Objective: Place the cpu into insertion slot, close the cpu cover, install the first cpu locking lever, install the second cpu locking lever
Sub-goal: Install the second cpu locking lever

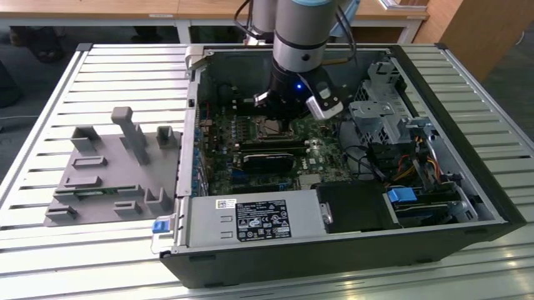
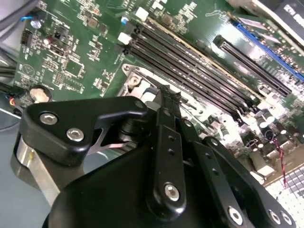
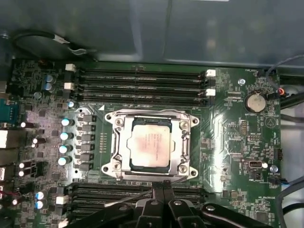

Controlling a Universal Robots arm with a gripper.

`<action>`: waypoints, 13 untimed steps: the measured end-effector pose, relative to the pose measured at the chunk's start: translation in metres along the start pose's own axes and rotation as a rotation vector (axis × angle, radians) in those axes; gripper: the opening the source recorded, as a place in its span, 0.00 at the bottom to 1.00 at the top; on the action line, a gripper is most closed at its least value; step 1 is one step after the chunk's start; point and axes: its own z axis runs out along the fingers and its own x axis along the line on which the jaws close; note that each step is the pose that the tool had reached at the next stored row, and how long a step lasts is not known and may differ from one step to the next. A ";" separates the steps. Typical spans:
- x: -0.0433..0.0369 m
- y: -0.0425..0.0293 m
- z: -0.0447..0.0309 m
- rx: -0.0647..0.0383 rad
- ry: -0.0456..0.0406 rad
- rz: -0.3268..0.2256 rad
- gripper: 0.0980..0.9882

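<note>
Jaws seemingly shut, beside cpu cover edge, over cpu.

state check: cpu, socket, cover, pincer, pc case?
cpu: seated flat in the socket, metal top showing.
insertion slot: occupied by the cpu.
cpu cover: down, framing the cpu through its window.
locking levers: too hard to make out, cannot tell.
pincer: beside the socket, above the memory slots; fingers together, holding nothing visible.
computer case: lying on its side, side panel off.
</note>
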 end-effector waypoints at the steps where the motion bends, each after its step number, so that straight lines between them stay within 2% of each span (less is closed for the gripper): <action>1: 0.0012 -0.0001 0.0000 0.000 0.0000 0.000 0.01; 5: 0.0059 -0.0007 0.0000 0.000 0.0000 0.000 0.01; 13: 0.0076 -0.0050 -0.0003 -0.002 0.0000 0.000 0.01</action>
